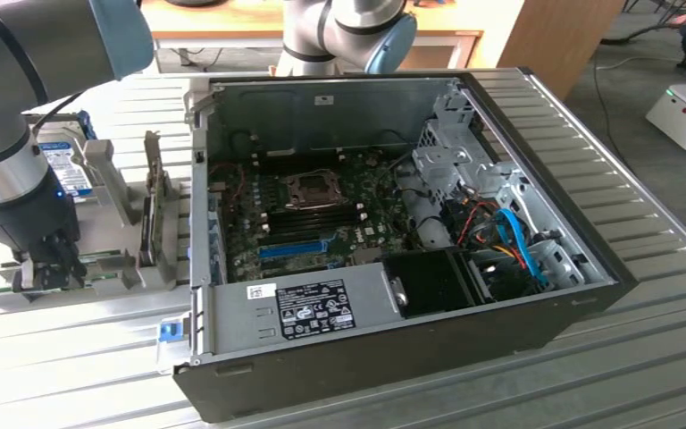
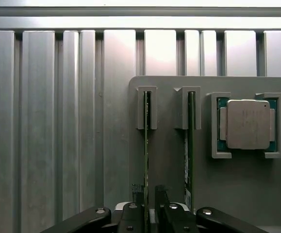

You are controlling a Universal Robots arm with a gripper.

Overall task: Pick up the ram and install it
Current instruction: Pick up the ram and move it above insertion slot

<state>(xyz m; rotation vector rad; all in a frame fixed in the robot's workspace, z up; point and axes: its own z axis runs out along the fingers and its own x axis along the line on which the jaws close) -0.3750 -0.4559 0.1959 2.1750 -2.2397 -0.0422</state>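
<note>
Green and thin, the ram (image 2: 146, 145) stands on its long edge in a slotted post of the grey holder plate (image 2: 169, 165). Of the two sticks on the holder, it is the one farther from the processor (image 2: 247, 124), which lies flat in a corner-bracketed pocket of the same holder. A second green stick (image 2: 190, 141) stands parallel in the holder's other slotted post, between the ram and the processor and apart from both. The gripper (image 2: 149, 190) is down over the holder around the middle of the ram, with its two dark fingers (image 2: 138, 191) set one on each side of the board. A sliver of space shows between the board and the finger on the processor side, so the hand is released, straddling the ram without clamping it. The ram is seated in the holder, not lifted. In the exterior view the gripper (image 1: 47, 268) hangs below the arm (image 1: 10, 152) right at the holder (image 1: 99, 268), and a hard drive (image 1: 69, 172) with a blue-and-white label stands at the holder's far side. The open computer case (image 1: 379, 368) rests on the ribbed metal table (image 1: 69, 375) just to the exterior view's right of the holder, its motherboard (image 1: 319, 214) exposed, with a bright blue slot strip (image 1: 293, 249) on it.
</note>
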